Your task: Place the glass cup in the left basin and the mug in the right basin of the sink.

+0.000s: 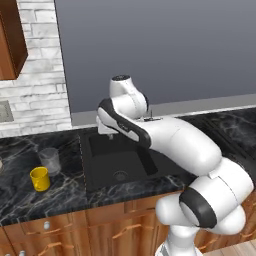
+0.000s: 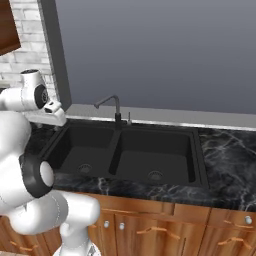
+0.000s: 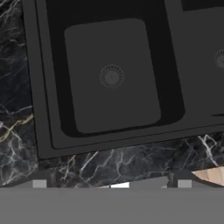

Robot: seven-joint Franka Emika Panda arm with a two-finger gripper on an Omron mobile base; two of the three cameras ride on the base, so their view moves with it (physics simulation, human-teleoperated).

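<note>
Step in hand: approach, with nothing yet grasped. The pincer (image 3: 111, 183) is spread wide and empty, poised over the left basin (image 3: 111, 76) of the sink (image 2: 130, 155). The glass cup (image 1: 50, 160) and the mug (image 1: 40, 178) stand just beside each other on the counter (image 1: 20, 200), left of the sink; both basins, including the right basin (image 2: 155, 162), hold nothing. The next move likely calls for swinging the arm left and descending around the glass cup.
</note>
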